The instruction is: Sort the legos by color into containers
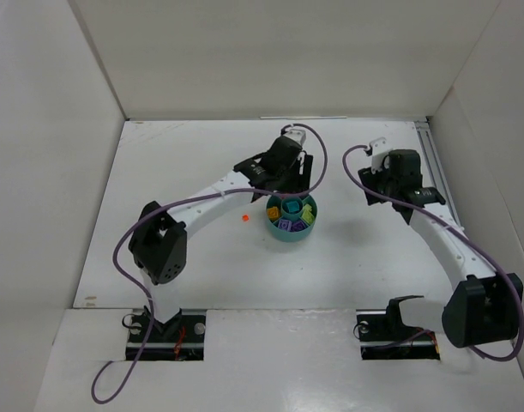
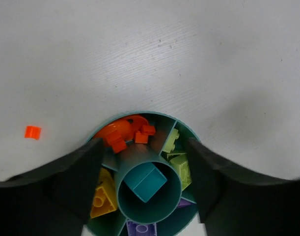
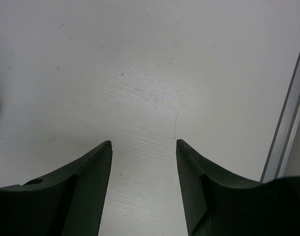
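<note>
Here the dish (image 2: 154,215) sits below the spread left jaws.

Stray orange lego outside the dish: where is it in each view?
Top external: orange lego mid-frame, just left of the dish.
Left wrist: orange lego at far left; dish to its right.
Right wrist: not in it.
Shared landmark: the dish.

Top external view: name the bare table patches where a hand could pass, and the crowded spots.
Bare: the near-middle of the table, between both arms; the stretch between the teal dish and the right hand; the far-left corner. Crowded: the dish itself, under the left hand, with an orange brick just left of it.
</note>
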`<state>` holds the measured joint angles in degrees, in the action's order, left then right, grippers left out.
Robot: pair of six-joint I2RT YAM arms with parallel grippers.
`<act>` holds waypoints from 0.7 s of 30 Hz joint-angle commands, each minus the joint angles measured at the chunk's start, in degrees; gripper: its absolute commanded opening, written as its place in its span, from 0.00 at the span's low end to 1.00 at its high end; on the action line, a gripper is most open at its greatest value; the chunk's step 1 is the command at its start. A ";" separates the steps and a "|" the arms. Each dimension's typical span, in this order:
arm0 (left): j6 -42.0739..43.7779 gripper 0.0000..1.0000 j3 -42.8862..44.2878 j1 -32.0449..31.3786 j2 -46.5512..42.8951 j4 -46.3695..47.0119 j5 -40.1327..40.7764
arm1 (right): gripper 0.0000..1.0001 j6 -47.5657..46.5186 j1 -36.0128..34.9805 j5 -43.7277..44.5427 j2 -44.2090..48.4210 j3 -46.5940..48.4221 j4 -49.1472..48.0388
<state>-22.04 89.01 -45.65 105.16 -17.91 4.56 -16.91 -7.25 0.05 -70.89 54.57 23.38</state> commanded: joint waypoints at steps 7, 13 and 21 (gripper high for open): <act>-9.21 1.00 -13.93 2.40 -19.45 -1.24 11.07 | 0.70 -5.51 -14.36 5.04 1.11 3.26 -7.38; -22.94 1.00 -32.90 10.46 -36.41 -7.83 15.91 | 0.73 -12.08 -31.93 8.47 -6.68 12.38 -9.23; -38.68 1.00 -46.12 18.84 -51.81 -17.15 22.68 | 0.72 -16.59 -44.70 10.15 -28.23 29.88 -5.54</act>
<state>-51.90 44.31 -27.18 56.71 -31.09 23.29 -31.48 -50.72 9.63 -94.04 79.64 17.41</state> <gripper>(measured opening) 0.997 0.722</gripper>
